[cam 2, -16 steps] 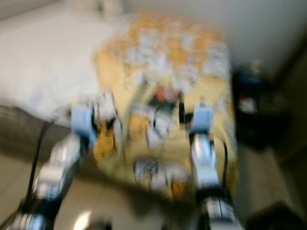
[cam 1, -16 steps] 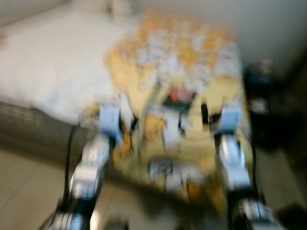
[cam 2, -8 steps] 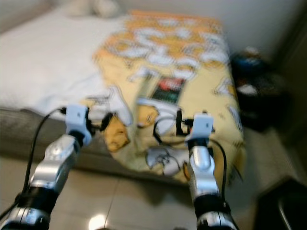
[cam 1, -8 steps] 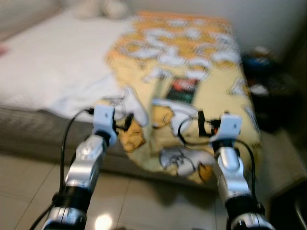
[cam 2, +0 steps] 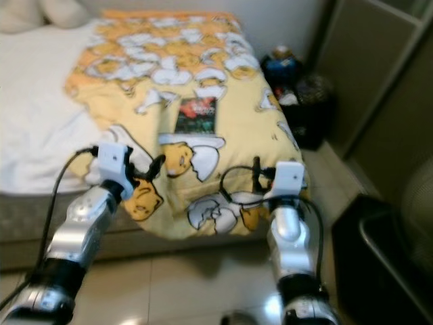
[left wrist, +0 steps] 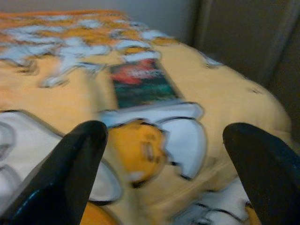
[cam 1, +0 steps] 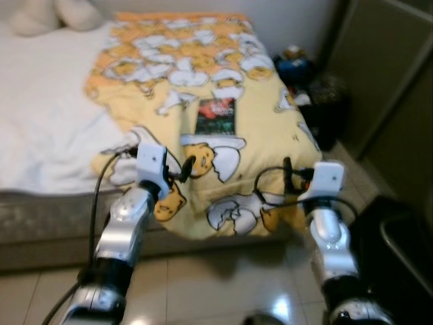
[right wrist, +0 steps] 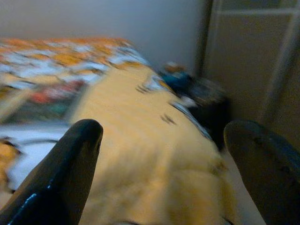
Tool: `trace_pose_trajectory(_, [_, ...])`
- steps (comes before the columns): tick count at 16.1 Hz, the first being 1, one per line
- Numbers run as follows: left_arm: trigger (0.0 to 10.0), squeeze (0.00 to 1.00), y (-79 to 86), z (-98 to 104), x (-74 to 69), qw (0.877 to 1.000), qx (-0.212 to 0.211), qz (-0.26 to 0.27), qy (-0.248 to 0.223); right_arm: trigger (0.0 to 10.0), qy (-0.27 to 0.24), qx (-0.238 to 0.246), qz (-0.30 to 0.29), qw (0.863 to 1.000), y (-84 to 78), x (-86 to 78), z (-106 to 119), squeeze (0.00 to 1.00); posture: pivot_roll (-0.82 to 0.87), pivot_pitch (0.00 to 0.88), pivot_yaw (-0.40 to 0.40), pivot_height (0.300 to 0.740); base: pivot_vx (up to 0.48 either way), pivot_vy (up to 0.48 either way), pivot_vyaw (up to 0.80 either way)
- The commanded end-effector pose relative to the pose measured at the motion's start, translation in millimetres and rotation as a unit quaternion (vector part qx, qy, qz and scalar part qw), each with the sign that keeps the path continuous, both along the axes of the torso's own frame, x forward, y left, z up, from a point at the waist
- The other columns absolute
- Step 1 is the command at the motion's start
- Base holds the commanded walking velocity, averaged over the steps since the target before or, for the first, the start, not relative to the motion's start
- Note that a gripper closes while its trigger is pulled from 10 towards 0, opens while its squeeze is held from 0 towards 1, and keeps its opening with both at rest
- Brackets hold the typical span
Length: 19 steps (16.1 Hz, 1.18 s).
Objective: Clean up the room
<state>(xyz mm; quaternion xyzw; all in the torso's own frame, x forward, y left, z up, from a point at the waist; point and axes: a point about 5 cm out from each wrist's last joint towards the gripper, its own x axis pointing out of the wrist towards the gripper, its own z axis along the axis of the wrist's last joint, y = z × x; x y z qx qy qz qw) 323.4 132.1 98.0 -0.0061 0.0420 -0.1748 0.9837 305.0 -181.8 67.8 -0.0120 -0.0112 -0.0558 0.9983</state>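
Currently both arms are raised forward at about the same height, reaching toward the foot of the bed (cam 1: 40, 203). Left gripper (left wrist: 164, 154) hovers over the near edge of the yellow blanket (cam 1: 264, 128), fingers spread wide, nothing between them. Right gripper (right wrist: 159, 159) hangs over the blanket's near right corner, also spread wide and empty. Black cables loop off both wrists.

Task item: a book (cam 1: 216, 116) with a dark cover, red at the top and green lower down, lies flat on the blanket, ahead of both grippers and roughly between their lines, closer to the left one. Not touched by either.

Edges and room: blanket drapes over the bed's foot edge and hangs down toward the tiled floor (cam 1: 203, 284). Right of the bed is a narrow gap with dark clutter (cam 1: 304, 74) on the floor near the wall; items too blurred to identify. A tall beige cabinet (cam 1: 385, 88) bounds that side. A black object (cam 1: 399, 257) sits low at the right, close to the right arm.

Surfaces: blanket is soft, rumpled, yellow with white and orange cartoon print. White sheet (cam 1: 40, 115) covers the left part of the bed, with pale pillows (cam 1: 47, 13) at the head. Floor tiles are glossy and reflect light.
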Motion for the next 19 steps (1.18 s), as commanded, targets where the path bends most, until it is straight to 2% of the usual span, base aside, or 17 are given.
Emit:
trace_pose_trajectory(1, [10.0, 0.96, 4.6, -1.7, -1.8, 1.0, 0.009, -0.006, 0.001, 10.0, -0.005, 0.001, 0.015, 1.0, 10.5, 3.0, 3.2, 1.0, -0.05, 0.0, 0.033, 0.691, 0.0, 0.48, -0.62])
trace_pose_trajectory(2, [10.0, 0.93, 3.8, -2.0, -2.1, 1.0, 0.009, -0.01, 0.001, 10.0, -0.004, -0.002, 0.017, 1.0, 11.1, 3.4, 3.4, 1.0, -0.05, 0.0, 0.033, 0.691, 0.0, 0.48, -0.63])
trace_pose_trajectory(3, [10.0, 0.0, 2.5, -2.4, -1.1, 1.0, 0.011, -0.007, 0.0, 10.0, -0.008, -0.002, 0.014, 1.0, 11.3, 3.8, 4.7, 0.0, -0.06, 0.0, 0.042, 0.691, 0.0, 0.48, 0.0])
trace_pose_trajectory(6, [10.0, 0.0, 0.1, -1.4, 0.6, 1.0, 0.015, -0.006, -0.006, 10.0, -0.005, -0.013, 0.017, 1.0, 12.4, 2.9, 3.4, 0.0, -0.08, 0.0, 0.055, 0.691, 0.0, 0.0, 0.0])
trace_pose_trajectory(8, [10.0, 0.0, -0.7, 0.9, 0.3, 1.0, -0.002, -0.008, -0.012, 10.0, -0.015, 0.005, 0.019, 1.0, 10.6, -0.7, 3.5, 0.0, -0.08, 0.0, 0.062, 0.691, 0.15, 0.187, 0.0])
trace_pose_trajectory(11, [10.0, 0.0, -1.8, 3.2, 0.1, 1.0, 0.002, -0.013, -0.024, 10.0, -0.017, 0.012, 0.008, 1.0, 8.7, -1.2, 3.9, 0.0, -0.08, 0.0, 0.063, 0.711, 0.379, 0.291, 0.0])
trace_pose_trajectory(14, [10.0, 0.0, -6.9, 9.6, -1.0, 0.998, 0.009, -0.041, -0.046, 10.0, -0.019, 0.009, 0.007, 1.0, 7.3, -0.2, 4.4, 0.0, -0.08, 0.0, 0.064, 0.74, 0.43, 0.0, 0.0])
trace_pose_trajectory(19, [10.0, 0.0, -13.0, 10.6, -3.0, 0.996, 0.009, -0.069, -0.053, 10.0, -0.022, 0.009, 0.002, 1.0, 5.4, 0.4, 5.3, 0.0, -0.08, 0.0, 0.068, 0.74, 0.442, 0.0, 0.0])
